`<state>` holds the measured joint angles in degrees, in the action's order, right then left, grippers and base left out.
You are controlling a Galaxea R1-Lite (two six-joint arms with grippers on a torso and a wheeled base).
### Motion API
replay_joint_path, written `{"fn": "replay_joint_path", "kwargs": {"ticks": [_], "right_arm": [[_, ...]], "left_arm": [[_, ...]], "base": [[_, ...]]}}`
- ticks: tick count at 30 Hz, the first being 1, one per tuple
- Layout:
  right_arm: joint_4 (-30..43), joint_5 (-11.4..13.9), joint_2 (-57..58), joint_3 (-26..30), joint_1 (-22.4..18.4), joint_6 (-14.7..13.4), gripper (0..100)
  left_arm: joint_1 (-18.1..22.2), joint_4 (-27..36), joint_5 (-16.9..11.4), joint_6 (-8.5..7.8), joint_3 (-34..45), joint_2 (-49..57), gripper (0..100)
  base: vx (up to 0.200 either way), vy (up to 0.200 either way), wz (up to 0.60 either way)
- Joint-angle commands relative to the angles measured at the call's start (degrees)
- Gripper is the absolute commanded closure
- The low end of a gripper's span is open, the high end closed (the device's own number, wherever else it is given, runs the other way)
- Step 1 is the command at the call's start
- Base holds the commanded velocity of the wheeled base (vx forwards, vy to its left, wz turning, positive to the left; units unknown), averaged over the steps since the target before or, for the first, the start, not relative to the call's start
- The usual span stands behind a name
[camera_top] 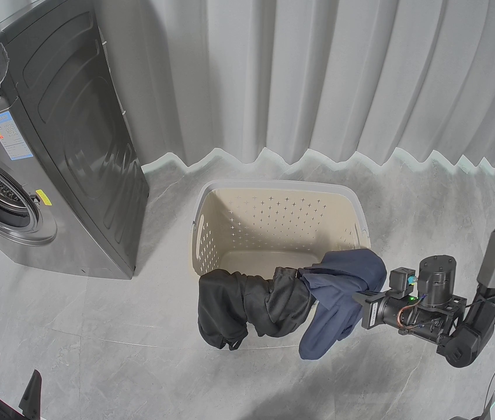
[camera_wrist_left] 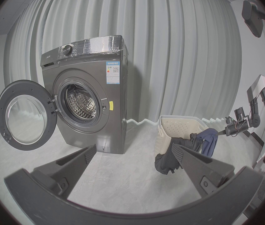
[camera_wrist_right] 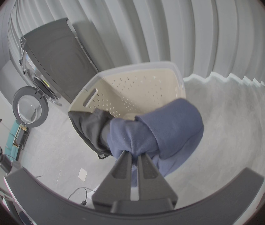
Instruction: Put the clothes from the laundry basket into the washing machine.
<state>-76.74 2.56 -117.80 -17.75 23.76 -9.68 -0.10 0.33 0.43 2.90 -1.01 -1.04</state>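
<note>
Draping over the near rim of the laundry basket (camera_top: 279, 189), a dark blue garment (camera_top: 341, 284) and a black garment (camera_top: 241, 304) hang side by side down its outer wall toward the floor (camera_top: 142, 351). The black one is on the side of the washing machine (camera_top: 78, 147), which stands well off the basket's left corner. The right gripper (camera_top: 364, 304) slants down at the basket's near right corner, its tip buried in the blue cloth. The left gripper (camera_top: 9, 380) sits low, far from the basket, with its prongs spread. In the left wrist view, the machine's round door (camera_wrist_left: 24, 114) stands swung wide open, both garments spill over the basket's rim, and that claw's fingers are wide apart. In the right wrist view, the two fingers (camera_wrist_right: 124, 169) press together, pinching a bunched fold of blue fabric, with the black garment just beside it at the rim.
</note>
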Motion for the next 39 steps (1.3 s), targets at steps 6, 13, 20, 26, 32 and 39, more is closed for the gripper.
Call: {"fn": "replay_joint_path", "kwargs": {"ticks": [6,13,20,26,32,39], "right_arm": [[0.1,-2.56,21.38,1.31,4.8,0.01,100],[0.27,-3.26,32.02,0.08,7.18,0.01,100],[0.63,-3.18,38.26,-0.97,7.35,1.33,100],[0.8,-2.56,39.75,-1.41,8.06,2.03,100],[4.58,-2.12,39.58,-3.96,9.11,3.44,100],[6.52,-0.8,39.84,-4.57,9.11,3.44,100]], "left_arm": [[0.01,0.02,0.01,0.0,0.84,0.77,0],[0.01,0.02,0.01,0.0,0.84,0.77,0],[0.01,0.02,0.01,0.0,0.84,0.77,0],[0.01,0.02,0.01,0.0,0.84,0.77,0],[0.01,0.02,0.01,0.0,0.84,0.77,0],[0.01,0.02,0.01,-0.26,0.84,0.77,0]], "base": [[0.0,0.0,0.0],[0.0,0.0,0.0],[0.0,0.0,0.0],[0.0,0.0,0.0],[-0.133,0.0,0.0],[-0.143,0.0,0.0]]}}
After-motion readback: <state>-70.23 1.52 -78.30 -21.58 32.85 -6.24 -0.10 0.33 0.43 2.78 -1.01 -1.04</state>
